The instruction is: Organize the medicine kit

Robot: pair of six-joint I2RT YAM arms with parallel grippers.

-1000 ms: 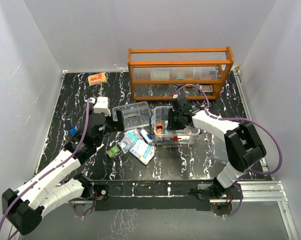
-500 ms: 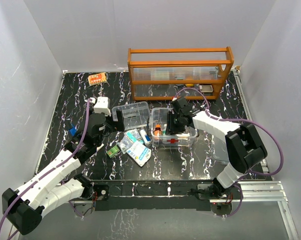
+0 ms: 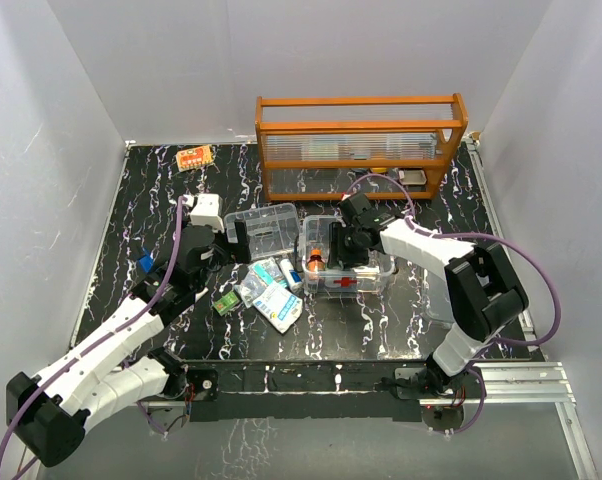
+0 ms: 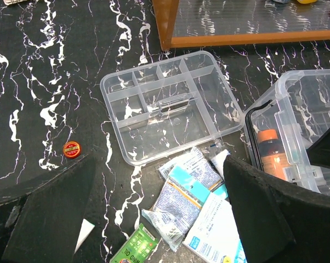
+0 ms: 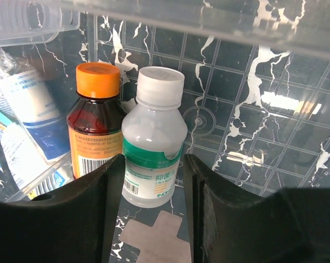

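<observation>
The clear medicine kit box [image 3: 373, 285], with a red cross on its near side, stands mid-table. It also shows in the left wrist view [image 4: 296, 104]. Inside it stand an orange-capped brown bottle [image 5: 96, 126] and a white bottle with a green label [image 5: 154, 159]. My right gripper [image 5: 154, 181] reaches into the box, its fingers against the white bottle's lower sides. The clear divided tray [image 4: 170, 104] lies empty left of the box. My left gripper [image 4: 159, 164] is open and empty above loose medicine packets [image 4: 192, 192].
The orange wooden rack [image 3: 361, 140] stands behind the box. A green packet [image 4: 136, 246] and a small red tin [image 4: 72, 148] lie near the left gripper. An orange blister pack [image 3: 194, 157] lies at the far left.
The right gripper is still low in the box, and the box still has its red cross facing forward. The loose packets shifted slightly left. The left arm has barely moved.
</observation>
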